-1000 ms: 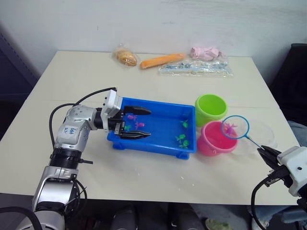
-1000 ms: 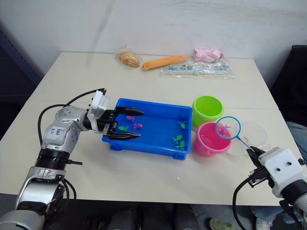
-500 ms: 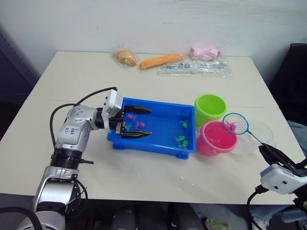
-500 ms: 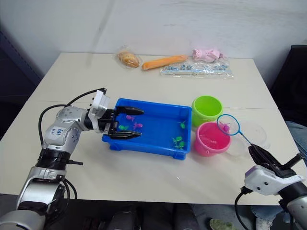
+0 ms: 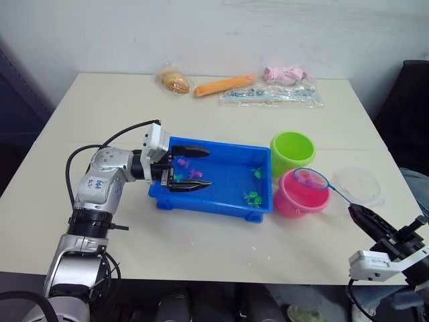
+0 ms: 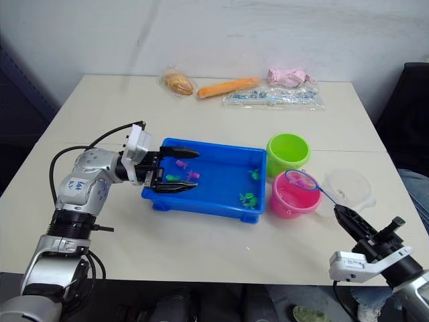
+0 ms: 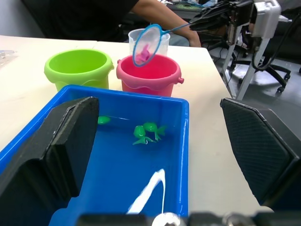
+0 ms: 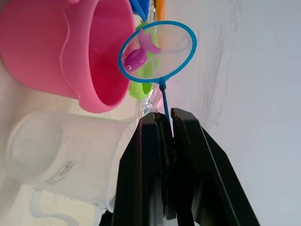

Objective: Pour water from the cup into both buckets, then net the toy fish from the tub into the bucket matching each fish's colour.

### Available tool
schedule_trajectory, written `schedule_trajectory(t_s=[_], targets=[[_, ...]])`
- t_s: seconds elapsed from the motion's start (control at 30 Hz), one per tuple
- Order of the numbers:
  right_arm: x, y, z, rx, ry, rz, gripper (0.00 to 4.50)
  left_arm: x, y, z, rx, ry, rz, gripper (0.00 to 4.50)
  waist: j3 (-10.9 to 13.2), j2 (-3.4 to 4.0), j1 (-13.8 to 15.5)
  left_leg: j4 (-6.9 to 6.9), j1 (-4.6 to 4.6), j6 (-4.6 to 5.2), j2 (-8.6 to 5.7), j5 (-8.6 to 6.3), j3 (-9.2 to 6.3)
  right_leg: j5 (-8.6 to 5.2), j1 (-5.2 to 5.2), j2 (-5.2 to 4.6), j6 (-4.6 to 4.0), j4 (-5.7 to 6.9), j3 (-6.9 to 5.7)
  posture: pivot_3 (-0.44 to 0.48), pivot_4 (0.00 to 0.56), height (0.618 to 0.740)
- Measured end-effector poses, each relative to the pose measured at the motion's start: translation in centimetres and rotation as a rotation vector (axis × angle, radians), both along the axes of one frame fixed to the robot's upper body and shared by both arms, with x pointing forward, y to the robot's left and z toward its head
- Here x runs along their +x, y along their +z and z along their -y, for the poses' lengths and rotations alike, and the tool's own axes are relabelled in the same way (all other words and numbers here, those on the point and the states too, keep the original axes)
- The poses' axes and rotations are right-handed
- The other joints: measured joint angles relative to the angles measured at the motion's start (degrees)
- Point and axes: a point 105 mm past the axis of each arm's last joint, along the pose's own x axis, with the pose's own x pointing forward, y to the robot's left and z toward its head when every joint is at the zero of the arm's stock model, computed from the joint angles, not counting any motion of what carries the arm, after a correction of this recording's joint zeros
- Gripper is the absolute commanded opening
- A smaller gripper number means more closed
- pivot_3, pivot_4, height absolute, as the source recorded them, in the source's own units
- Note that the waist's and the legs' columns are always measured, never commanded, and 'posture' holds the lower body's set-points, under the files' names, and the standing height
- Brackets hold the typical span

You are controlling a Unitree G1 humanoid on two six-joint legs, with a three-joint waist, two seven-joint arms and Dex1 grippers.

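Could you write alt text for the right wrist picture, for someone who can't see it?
The right gripper, jaws shut on the thin handle of a small round blue-rimmed net, holds a tiny magenta plastic toy fish in the hoop beside the round pink plastic bucket. A wide clear plastic cup sits next to the bucket.

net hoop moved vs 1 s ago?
Yes. The blue-rimmed hoop net on its thin blue handle has dropped and shifted toward the robot's left, from above the near-right rim of the pink plastic bucket to over its mouth.
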Motion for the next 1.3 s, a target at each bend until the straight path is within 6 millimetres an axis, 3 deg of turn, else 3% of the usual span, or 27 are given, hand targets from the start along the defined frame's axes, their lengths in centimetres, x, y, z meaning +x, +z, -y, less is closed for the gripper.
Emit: schedule_trajectory(t_s=[0.3, 0.5, 0.6, 1.0, 1.1, 1.3], targets=[[0.1, -0.2, 0.7, -0.075, -0.014, 0.039, 0.0, 0.1, 0.1, -0.3, -0.011, 0.028, 0.0, 4.45, 0.0, 0.0, 0.0, -0.03, 0.32, 0.0, 0.0, 0.0, 0.05, -0.02, 0.13, 0.01, -0.02, 0.13, 0.26, 0.0, 0.15, 0.74], [-0.1, 0.6, -1.0, -0.09, 0.04, 0.071, 0.0, -0.1, 0.3, -0.2, -0.01, 0.026, 0.011, 4.45, 0.0, 0.0, -0.2, -0.06, 0.55, 0.0, 0.01, 0.0, 0.03, -0.02, 0.29, 0.04, -0.02, 0.17, 0.37, 0.0, 0.15, 0.74], [-0.5, -0.5, -1.9, -0.077, 0.069, 0.015, 0.0, -0.1, 0.3, -0.2, -0.01, 0.027, 0.011, 4.45, 0.0, 0.0, -0.2, -0.06, 0.59, 0.0, 0.0, -0.01, 0.04, -0.02, 0.36, 0.04, -0.02, 0.15, 0.35, 0.0, 0.15, 0.74], [-0.1, 0.0, -0.7, -0.036, -0.019, 0.03, 0.0, -0.1, 0.4, -0.3, -0.014, 0.032, 0.011, 4.45, 0.0, 0.0, -0.3, -0.06, 0.65, 0.01, -0.01, -0.01, -0.02, -0.02, 0.43, 0.02, -0.02, 0.14, 0.36, 0.0, 0.15, 0.74], [0.1, 0.7, -0.7, 0.062, -0.025, 0.045, 0.0, -0.1, 0.4, -0.3, -0.015, 0.033, 0.011, 4.45, 0.0, 0.0, -0.3, -0.05, 0.65, 0.01, -0.01, -0.01, -0.05, -0.01, 0.45, 0.02, -0.02, 0.13, 0.36, 0.0, 0.15, 0.74], [1.0, 2.8, -3.0, 0.59, 0.075, -0.063, 0.0, -0.2, -0.5, -0.8, -0.016, 0.05, -0.017, 4.45, 0.0, -0.01, -1.1, -0.06, 0.73, 0.05, 0.04, -0.03, -0.36, -0.01, 0.61, 0.02, -0.02, 0.11, 0.26, 0.0, 0.15, 0.74]])
